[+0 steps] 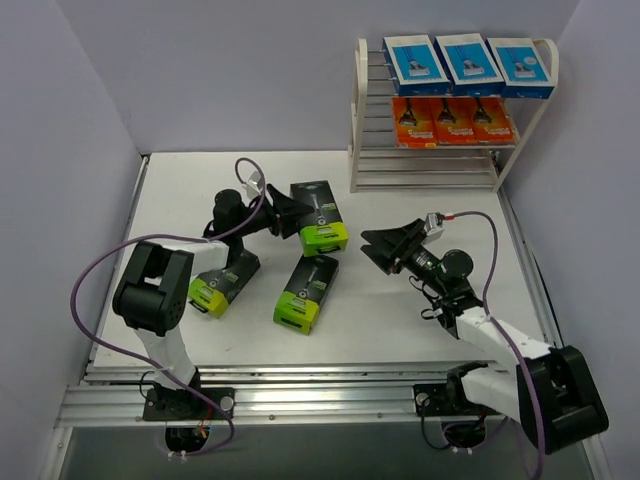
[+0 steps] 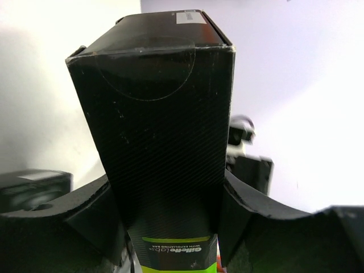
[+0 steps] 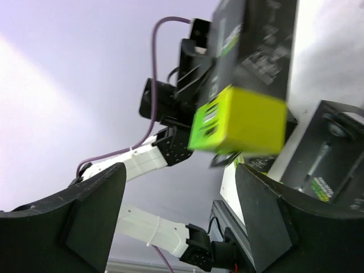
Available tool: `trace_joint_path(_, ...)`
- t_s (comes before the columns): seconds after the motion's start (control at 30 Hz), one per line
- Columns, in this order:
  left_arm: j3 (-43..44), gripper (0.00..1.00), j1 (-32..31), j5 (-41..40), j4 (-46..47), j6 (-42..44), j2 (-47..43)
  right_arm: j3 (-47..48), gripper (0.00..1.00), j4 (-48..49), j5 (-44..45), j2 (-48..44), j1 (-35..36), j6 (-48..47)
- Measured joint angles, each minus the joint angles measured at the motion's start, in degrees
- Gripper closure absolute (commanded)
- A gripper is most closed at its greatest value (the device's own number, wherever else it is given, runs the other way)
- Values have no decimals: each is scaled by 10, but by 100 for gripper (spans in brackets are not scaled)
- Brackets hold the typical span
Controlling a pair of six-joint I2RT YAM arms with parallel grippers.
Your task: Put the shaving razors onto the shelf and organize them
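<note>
Left gripper [image 1: 292,214] is clamped on one black/lime razor pack [image 1: 320,216], which sticks out past its fingertips. Right gripper [image 1: 376,251] has its fingers spread with nothing between them; that held pack is ahead of it, not touching. Two more black/lime packs [image 1: 220,282] [image 1: 307,290] lie on the table [image 1: 400,320] back from the left gripper, toward the bases. The shelf [image 1: 356,120] is beyond both grippers: blue packs [image 1: 467,62] on the top tier, orange packs [image 1: 453,120] on the tier below.

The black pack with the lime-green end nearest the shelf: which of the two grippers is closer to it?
Left. The left gripper is closed on the black pack, a finger on each side. The right gripper stands open to the pack's right, not touching it.
</note>
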Motion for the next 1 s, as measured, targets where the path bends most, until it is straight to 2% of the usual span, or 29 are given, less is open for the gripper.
trace_joint_path(0.1,-7,98,22,-20,-5,13,0,12,23,-48,58,-42,49,-12)
trace_joint_path(0.2,-12,98,28,-42,-30,33,-5,33,18,-93,105,-45,108,-14)
trace_joint_path(0.3,-21,98,27,-59,-56,57,-20,41,13,-115,151,-34,159,-12)
trace_joint_path(0.53,-39,98,27,-93,-70,83,-68,54,10,-137,255,32,245,21)
trace_joint_path(0.77,-45,98,27,-107,-69,95,-79,58,9,-90,329,117,281,84)
trace_joint_path(1.0,-48,98,23,-116,-71,105,-85,74,9,-52,385,137,285,110)
